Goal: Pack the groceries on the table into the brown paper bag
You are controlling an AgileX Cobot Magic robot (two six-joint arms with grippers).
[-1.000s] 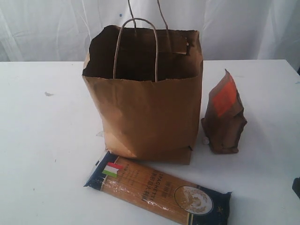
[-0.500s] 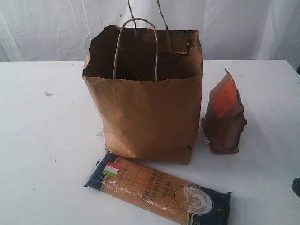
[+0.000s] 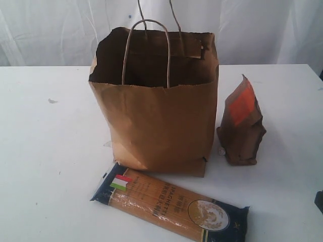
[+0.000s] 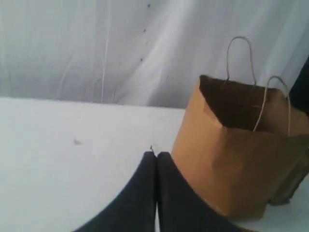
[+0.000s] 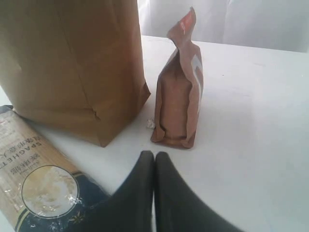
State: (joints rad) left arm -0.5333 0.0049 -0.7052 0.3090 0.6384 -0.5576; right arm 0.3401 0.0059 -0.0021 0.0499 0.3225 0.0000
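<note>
GROCERIES WAIT BESIDE AN OPEN BAG: A brown paper bag (image 3: pixel 156 121) stands upright and open near the middle of a wide white surface (image 3: pixel 45 151). Its two twisted handles (image 3: pixel 146 50) rise above the creased rim. The inside of the bag is in deep shadow, and what it holds cannot be made out.

A long spaghetti pack (image 3: pixel 166 204) lies flat on the surface just in front of the bag, set at a slant. Its flag-marked end is near the bag's front left corner. Its dark blue end, with a round window, reaches toward the right of the exterior view. Whether the pack touches the bag's base cannot be told.

To the right of the bag a brown pouch (image 3: pixel 242 126) with an orange panel stands upright, close to the bag's side but apart from it. A small pale lump (image 5: pixel 150 123) lies on the surface in the gap between the pouch's foot and the bag. A small mark (image 3: pixel 52 101) shows on the surface well to the left of the bag, and a white curtain (image 3: pixel 50 30) hangs behind the scene.

The left tool (image 4: pixel 155 155) is over the bare surface on the bag's left side. Its dark jaws are pressed together with nothing between them, and the bag stands just beyond and to one side of its tip. The right tool (image 5: pixel 154 154) is likewise closed tight and empty. It points toward the gap between bag and pouch, with the windowed end of the spaghetti pack beside it. Neither tool touches the bag or the groceries.
</note>
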